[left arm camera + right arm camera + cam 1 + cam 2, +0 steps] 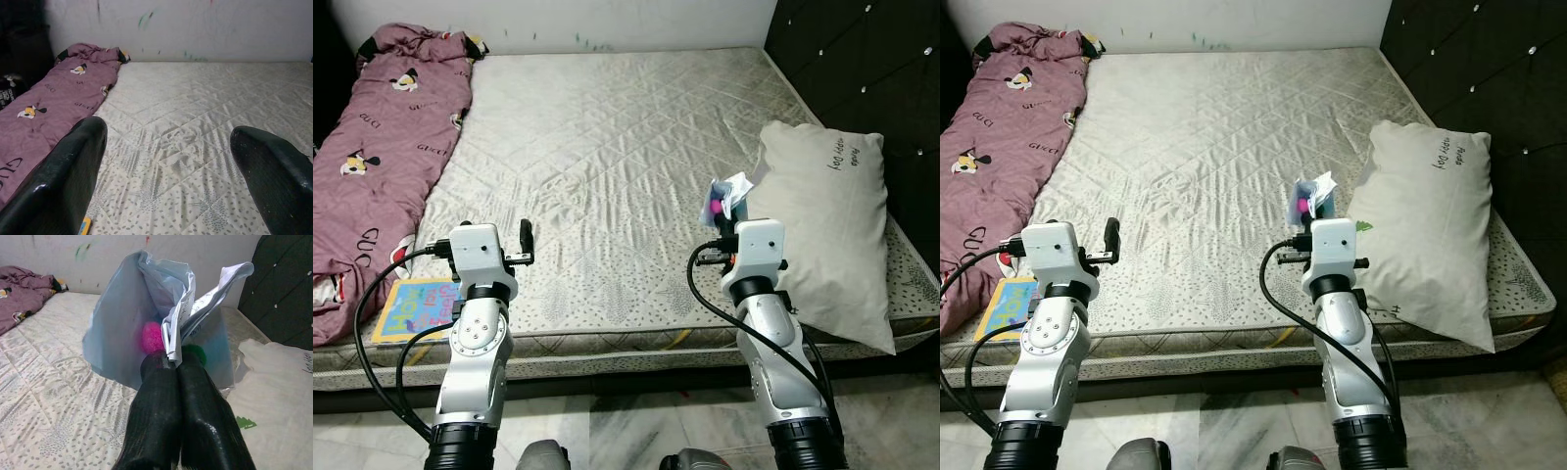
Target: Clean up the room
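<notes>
Overhead first, left eye view: bare quilted mattress (607, 147) runs from the white wall toward the robot. A mauve blanket (382, 147) with cartoon prints lies along the robot's left edge; a colourful booklet (414, 307) sits just beside it at the near corner. A off-white pillow (832, 230) lies on the right side, against a dark tufted headboard (862, 59). The right gripper (720, 217) is raised over the mattress just beside the pillow, a pale blue plastic bag (728, 193) standing up from its tips. The left gripper (525, 240) hovers over the near edge.

Right eye view: same layout, shifted; bag (1311, 199) sits just beyond the right gripper's tips, left of the pillow (1430, 225).

Left wrist view: two black fingers (63, 181) stand wide apart, nothing between them, mattress and blanket (49, 103) beyond.

Right wrist view: fingers (161, 421) pressed together, pinching the crumpled neck of the bag (127, 333) (pink and green round shapes show through the plastic; a printed white slip pokes out on top). Pillow (279, 382) close alongside.
</notes>
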### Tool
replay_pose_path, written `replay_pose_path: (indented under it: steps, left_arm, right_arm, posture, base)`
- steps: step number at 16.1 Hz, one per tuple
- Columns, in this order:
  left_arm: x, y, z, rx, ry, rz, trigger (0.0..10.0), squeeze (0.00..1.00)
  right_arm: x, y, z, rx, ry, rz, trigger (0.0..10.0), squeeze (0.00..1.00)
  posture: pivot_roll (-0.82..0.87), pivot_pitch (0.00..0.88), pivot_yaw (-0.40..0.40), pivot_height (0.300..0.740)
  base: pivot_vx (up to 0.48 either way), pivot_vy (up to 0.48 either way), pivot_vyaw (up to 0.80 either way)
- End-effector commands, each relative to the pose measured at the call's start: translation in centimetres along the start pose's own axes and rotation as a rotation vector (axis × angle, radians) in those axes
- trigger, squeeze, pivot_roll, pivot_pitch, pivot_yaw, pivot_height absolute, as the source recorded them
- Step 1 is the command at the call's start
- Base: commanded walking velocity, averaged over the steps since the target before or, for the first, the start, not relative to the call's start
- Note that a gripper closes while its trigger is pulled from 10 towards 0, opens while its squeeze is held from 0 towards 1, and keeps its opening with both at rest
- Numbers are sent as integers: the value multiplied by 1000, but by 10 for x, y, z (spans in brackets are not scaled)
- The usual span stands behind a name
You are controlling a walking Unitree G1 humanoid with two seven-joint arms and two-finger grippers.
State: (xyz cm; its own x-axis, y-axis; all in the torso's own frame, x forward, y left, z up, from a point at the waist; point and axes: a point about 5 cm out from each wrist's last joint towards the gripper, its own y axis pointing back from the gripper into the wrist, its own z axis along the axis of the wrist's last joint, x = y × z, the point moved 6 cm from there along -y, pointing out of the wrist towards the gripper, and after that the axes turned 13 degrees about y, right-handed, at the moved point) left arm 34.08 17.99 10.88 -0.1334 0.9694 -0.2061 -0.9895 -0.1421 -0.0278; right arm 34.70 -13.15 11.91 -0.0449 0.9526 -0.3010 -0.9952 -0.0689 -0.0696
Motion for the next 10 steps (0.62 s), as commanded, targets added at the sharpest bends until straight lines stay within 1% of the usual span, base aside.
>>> replay_pose_path:
  steps: [1,6,7,8,9,10]
  left_arm:
    - [3,-1,-1,3,-10,16,10000,0]
    - [2,-2,-2,5,-7,16,10000,0]
    - [3,-2,-2,6,-5,19,10000,0]
    - [3,-2,-2,6,-5,22,10000,0]
    - [3,-2,-2,5,-4,23,10000,0]
    - [3,-2,-2,4,-5,22,10000,0]
  right_arm:
    - [-1,-1,6,-25,-11,-1,10000,0]
    - [0,-3,7,-29,-16,6,10000,0]
    - [0,-3,8,-33,-24,6,7490,0]
    - [0,-4,8,-35,-27,7,7765,0]
    - [1,-4,8,-35,-26,8,9176,0]
    - [1,-4,8,-34,-26,10,10000,0]
  posture:
    - [23,71,8,740]
    - [27,65,7,740]
    - [27,65,7,740]
    - [27,65,7,740]
    - [27,65,7,740]
    - [27,65,7,740]
  base:
    - [0,0,0]
    - [0,0,0]
    - [0,0,0]
    - [0,0,0]
    - [0,0,0]
    - [0,0,0]
